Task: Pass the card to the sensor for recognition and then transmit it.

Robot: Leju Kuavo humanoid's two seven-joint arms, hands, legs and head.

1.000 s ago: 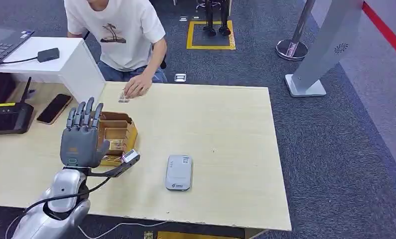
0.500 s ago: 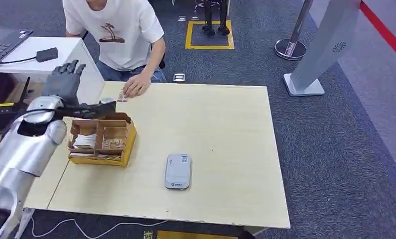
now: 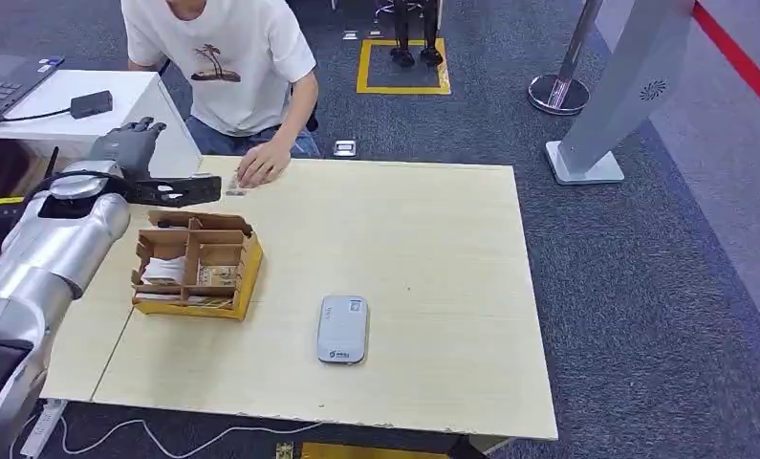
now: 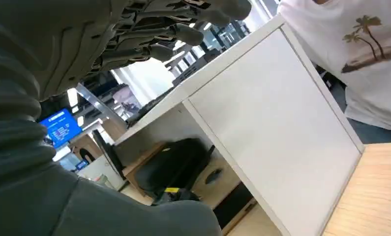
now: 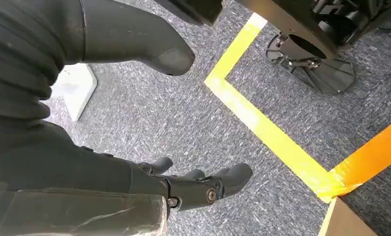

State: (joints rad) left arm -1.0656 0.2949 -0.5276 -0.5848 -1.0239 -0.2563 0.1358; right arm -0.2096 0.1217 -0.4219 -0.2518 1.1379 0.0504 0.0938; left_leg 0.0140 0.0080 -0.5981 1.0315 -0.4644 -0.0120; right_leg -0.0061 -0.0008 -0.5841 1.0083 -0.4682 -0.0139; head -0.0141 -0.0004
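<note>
At your ten o'clock, a laptop (image 3: 1,88) tops the white cabinet (image 3: 118,124); a router (image 3: 3,225) sits below; a person's white shirt (image 3: 225,57) at twelve.

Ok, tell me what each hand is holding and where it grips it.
Nothing is held. The left hand is raised beyond the wooden organizer, fingers empty. The right hand hangs empty above the floor.

obstacles: wooden organizer (image 3: 196,266), sensor (image 3: 343,328) | free: right half of table (image 3: 443,287)

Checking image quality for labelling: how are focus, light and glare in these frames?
Head view: sharp, evenly lit, soft shadows under the card holder. Left wrist view: left hand near and blurred, windows behind blown out. Right wrist view: carpet crisp, right hand dark.
</note>
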